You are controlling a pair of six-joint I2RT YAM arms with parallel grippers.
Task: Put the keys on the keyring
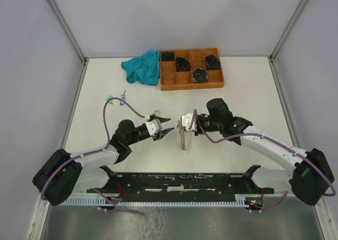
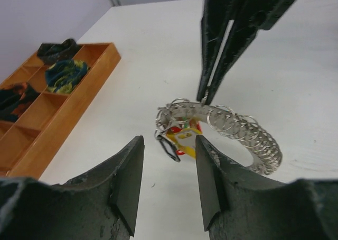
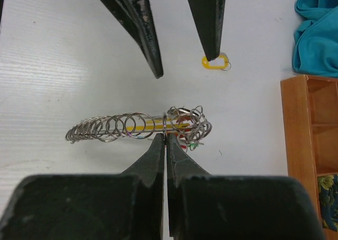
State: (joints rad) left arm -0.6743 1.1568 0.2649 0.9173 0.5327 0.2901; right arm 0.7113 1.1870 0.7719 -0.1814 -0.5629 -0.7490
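Note:
The keyring, a silvery loop with a yellow segment and many small rings threaded on it, hangs well above the table. My right gripper is shut on its wire. A bunch of keys with red, yellow and green tags hangs at one end of the keyring. My left gripper is open and empty, its tips a short way from that bunch. In the top view the left gripper faces the right gripper. A loose yellow tag lies on the table beyond the left fingers. Green- and blue-tagged keys lie at the far left.
An orange-brown tray with black coiled bundles stands at the back. A teal cloth lies to its left. The same tray is left of the left gripper in its wrist view.

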